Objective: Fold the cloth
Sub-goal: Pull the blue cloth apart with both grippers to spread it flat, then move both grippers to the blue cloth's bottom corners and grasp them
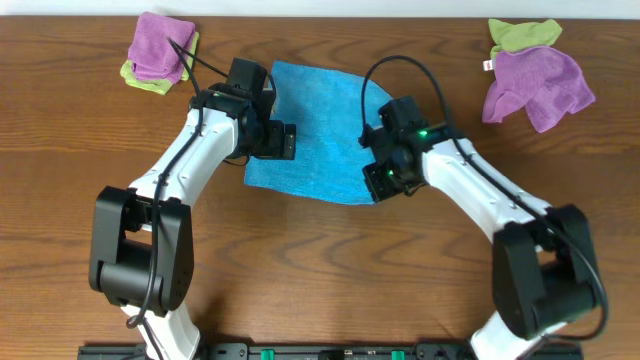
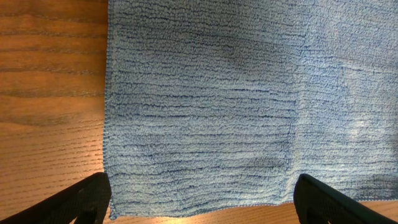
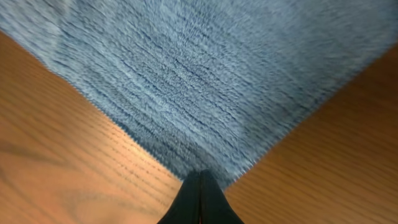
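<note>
Closest of all, in the right wrist view, are two black fingers (image 3: 189,205) pressed flat together. They belong to the right gripper (image 3: 200,177), and their tip sits right on one corner of the cloth (image 3: 186,81).

The blue cloth lies spread out on the brown table (image 1: 320,280). It is in the middle, a bit to the far side, with one arm at each side of it.

I think the step now is to start the fold by bringing the near edge over to the far edge. To do it well, the right gripper should lift only a little and then go slowly, so the cloth rolls over and does not drag. The corner should land right on top of the far corner, with the edges lined up. The other arm should take its own corner first, or the cloth may twist. Both arms should keep away from the purple cloths (image 1: 160,45) at the far corners of the table.

The right gripper is shut tight and seems to pinch the cloth's corner between its tips. The left gripper (image 2: 202,205) is open as wide as it goes. It hangs over the left edge of the cloth with one finger on each side of its view, and it holds nothing.
</note>
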Available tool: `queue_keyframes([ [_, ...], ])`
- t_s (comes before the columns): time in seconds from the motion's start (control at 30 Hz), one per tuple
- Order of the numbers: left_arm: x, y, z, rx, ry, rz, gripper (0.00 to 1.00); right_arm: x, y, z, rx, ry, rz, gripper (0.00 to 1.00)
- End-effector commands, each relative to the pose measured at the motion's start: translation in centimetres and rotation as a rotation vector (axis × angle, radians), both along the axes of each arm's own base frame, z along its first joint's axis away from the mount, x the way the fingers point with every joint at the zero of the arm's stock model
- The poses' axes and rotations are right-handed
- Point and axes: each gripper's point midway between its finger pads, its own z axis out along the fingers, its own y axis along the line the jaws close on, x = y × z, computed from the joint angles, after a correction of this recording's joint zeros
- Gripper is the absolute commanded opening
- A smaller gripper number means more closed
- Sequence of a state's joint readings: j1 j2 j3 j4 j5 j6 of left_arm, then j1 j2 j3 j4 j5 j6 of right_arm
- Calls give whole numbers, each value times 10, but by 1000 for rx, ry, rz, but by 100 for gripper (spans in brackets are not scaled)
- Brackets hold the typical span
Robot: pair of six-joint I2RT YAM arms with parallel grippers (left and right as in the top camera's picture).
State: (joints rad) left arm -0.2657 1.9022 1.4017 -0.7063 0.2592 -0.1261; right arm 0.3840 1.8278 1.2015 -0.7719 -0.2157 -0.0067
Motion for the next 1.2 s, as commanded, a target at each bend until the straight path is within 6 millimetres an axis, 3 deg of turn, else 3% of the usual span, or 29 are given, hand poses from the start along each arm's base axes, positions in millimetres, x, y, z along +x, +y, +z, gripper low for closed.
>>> queue_keyframes([
  [0.0,-1,-1,-2,5,3,-20,95,0,6,-8,-5,12,0,2],
  [0.2,0,-1,-2,6,-2,-27,95,5,6,-17,-15,7,-1,2],
  [0.37,0,0,-2,9,-5,-35,95,0,4,-33,-34,51,-1,1],
  [0.63,3,12,-2,6,1,-4,95,-8,-2,-43,-70,86,-3,2],
  [0.87,-2,17,-2,-31,39,10,95,-19,-37,-48,-246,124,-42,1],
  [1.17,-11,16,-3,-47,77,9,95,-21,-67,-47,-298,165,-102,1],
])
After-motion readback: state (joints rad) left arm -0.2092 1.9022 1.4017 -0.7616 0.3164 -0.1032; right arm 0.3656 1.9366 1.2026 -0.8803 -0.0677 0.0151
